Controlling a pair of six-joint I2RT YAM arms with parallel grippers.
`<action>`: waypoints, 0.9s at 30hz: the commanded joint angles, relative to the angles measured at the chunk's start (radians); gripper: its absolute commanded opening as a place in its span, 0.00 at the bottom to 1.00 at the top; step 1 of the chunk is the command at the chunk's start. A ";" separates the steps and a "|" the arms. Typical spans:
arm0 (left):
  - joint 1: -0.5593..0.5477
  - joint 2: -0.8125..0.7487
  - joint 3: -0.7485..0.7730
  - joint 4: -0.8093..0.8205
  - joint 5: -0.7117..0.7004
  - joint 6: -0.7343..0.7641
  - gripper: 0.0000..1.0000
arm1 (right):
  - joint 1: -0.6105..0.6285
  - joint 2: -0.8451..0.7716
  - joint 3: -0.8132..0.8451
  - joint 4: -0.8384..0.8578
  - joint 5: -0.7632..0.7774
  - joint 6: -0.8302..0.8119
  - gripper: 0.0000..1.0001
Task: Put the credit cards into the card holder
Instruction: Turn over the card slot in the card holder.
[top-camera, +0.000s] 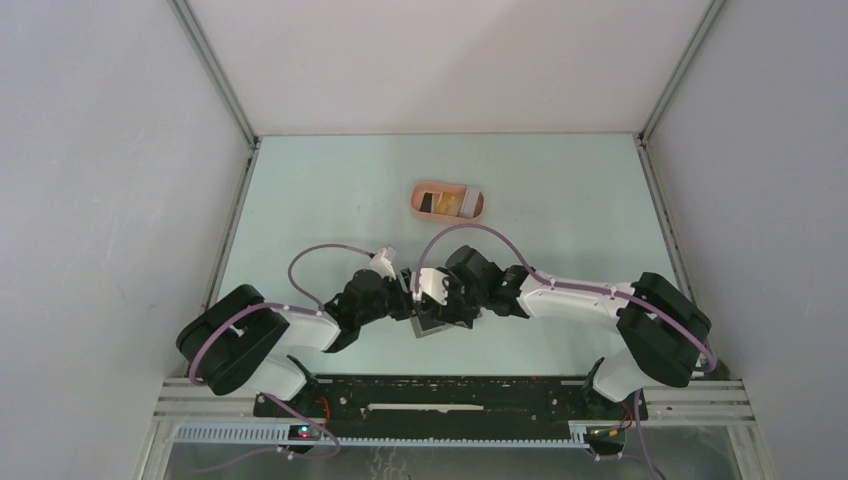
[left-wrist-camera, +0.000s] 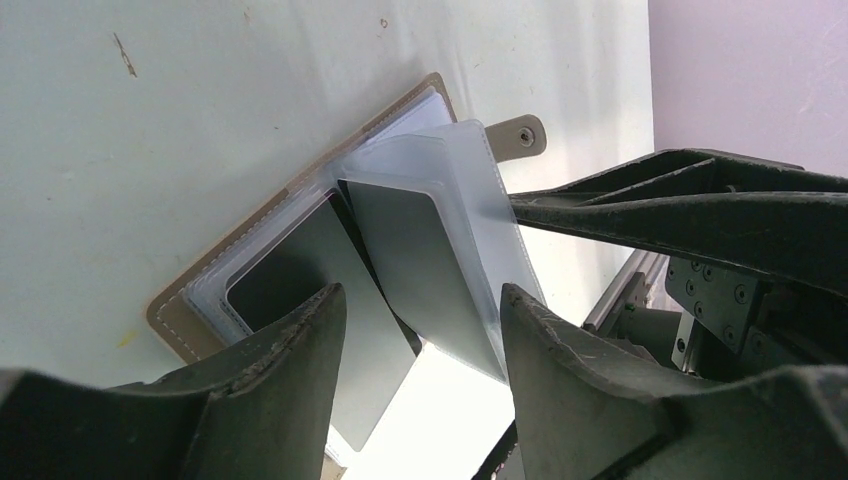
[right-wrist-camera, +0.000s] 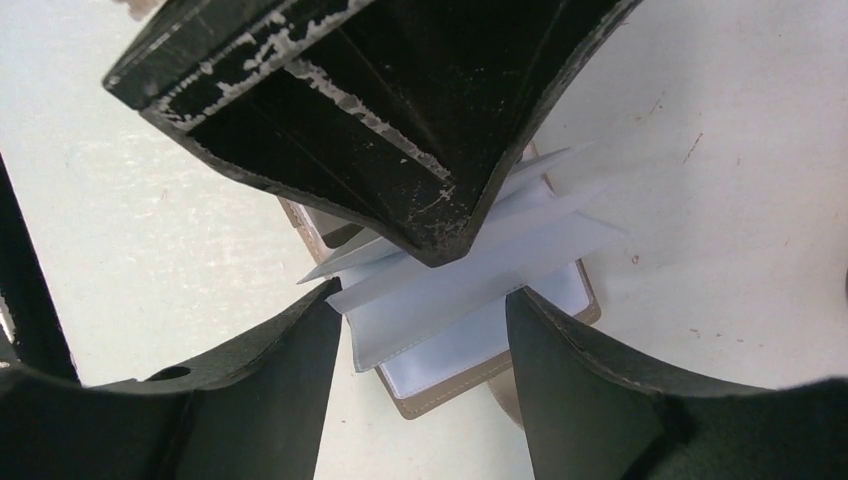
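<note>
Pale green table (top-camera: 330, 190), white walls. Holder (left-wrist-camera: 300, 185) lies open near the arm bases, between both grippers. Grey card (left-wrist-camera: 420, 270) sits part-way in a clear sleeve (left-wrist-camera: 470, 165). Left gripper (left-wrist-camera: 422, 298) has its jaws apart astride the card; can't tell if it grips. Right gripper (right-wrist-camera: 422, 293) is part open, with clear sleeves between its jaws. Other cards (top-camera: 445, 203) are in the pink tray (top-camera: 418, 205).
</note>
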 joint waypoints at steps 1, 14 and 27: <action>0.007 0.005 -0.009 0.019 0.011 0.010 0.63 | -0.004 0.001 0.052 -0.009 0.016 0.021 0.69; 0.016 -0.021 -0.040 0.020 0.008 0.006 0.64 | -0.038 0.027 0.086 -0.055 0.001 0.057 0.68; 0.024 -0.118 -0.086 -0.041 -0.013 0.020 0.64 | -0.102 0.035 0.116 -0.096 -0.027 0.093 0.68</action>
